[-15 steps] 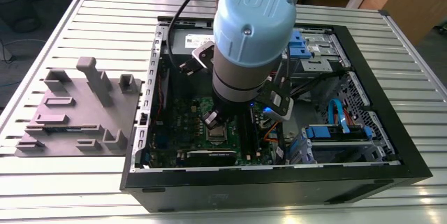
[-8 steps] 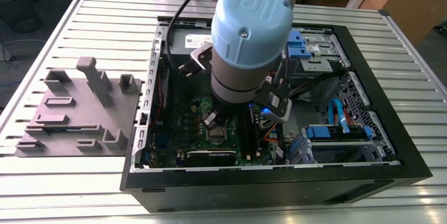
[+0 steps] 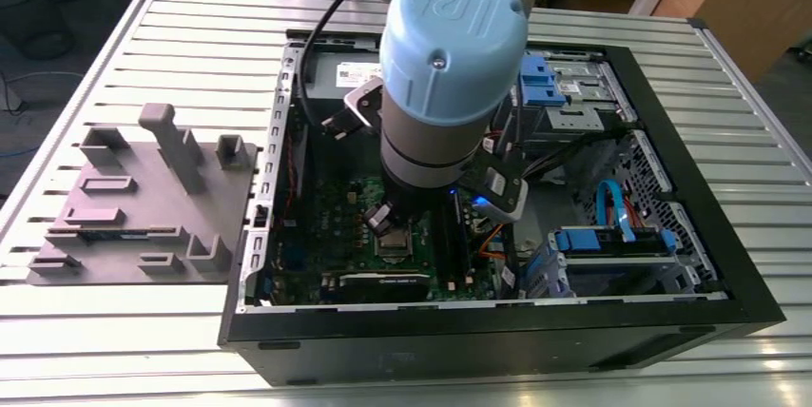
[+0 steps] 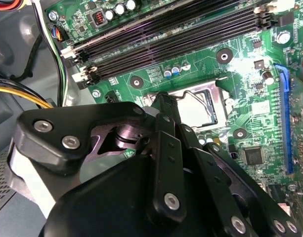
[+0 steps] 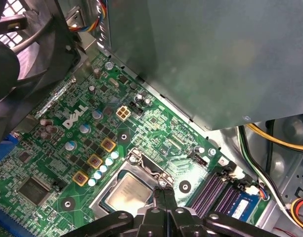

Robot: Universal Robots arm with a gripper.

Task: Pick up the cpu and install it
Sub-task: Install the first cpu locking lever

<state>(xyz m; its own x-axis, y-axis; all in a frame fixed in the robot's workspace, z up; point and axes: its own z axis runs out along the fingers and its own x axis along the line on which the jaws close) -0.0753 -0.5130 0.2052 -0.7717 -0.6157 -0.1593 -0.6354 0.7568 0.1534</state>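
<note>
Inside socket frame (image 5: 134, 190) on green board (image 5: 92, 138), cpu (image 5: 125, 193) seen seated; pincer (image 5: 163, 197) closed, empty, apparently touching frame at cpu's 3 o'clock.

Arm (image 3: 438, 74): blue-capped wrist joint, upright, reaching straight down into the open computer case (image 3: 686, 321). Gripper (image 5: 163, 193): black linkage fingers pressed together, tips meeting, poised just above the motherboard's socket (image 5: 126, 190) inside that case.
</note>
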